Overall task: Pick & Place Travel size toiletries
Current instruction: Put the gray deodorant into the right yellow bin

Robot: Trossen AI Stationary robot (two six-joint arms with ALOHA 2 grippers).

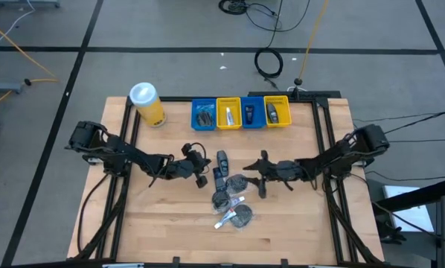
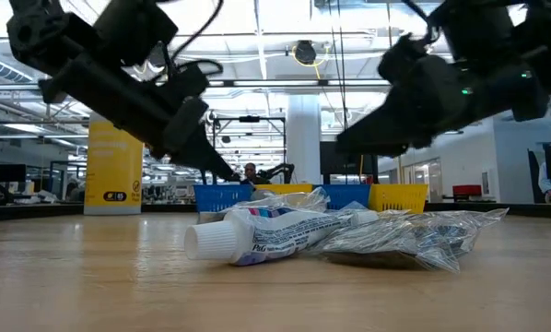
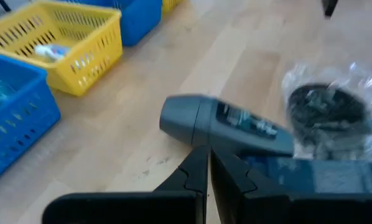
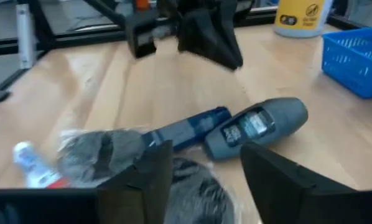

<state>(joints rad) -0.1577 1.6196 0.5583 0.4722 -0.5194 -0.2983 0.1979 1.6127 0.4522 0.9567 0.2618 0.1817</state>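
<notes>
My left tool (image 1: 201,165), fingers together, hovers beside the grey bottle (image 1: 222,159). My right tool (image 1: 261,177), fingers apart, faces that bottle. Next: grasp it.

Table (image 1: 170,223): pale wood, smooth, matt. Bins (image 1: 239,112): perforated plastic. Grey bottle (image 3: 226,124): matt plastic; disc (image 3: 326,109) wrapped in glossy clear film.

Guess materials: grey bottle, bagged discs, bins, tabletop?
Grey bottle: looks like matte moulded plastic, smooth rounded cap, printed label. Bagged discs: dark, possibly fibrous pads, material unclear; wrap is thin clear film, crinkled with glare. Bins: glossy plastic, slotted lattice walls. Tabletop: light wood, plank seams and grain visible, low sheen.
</notes>
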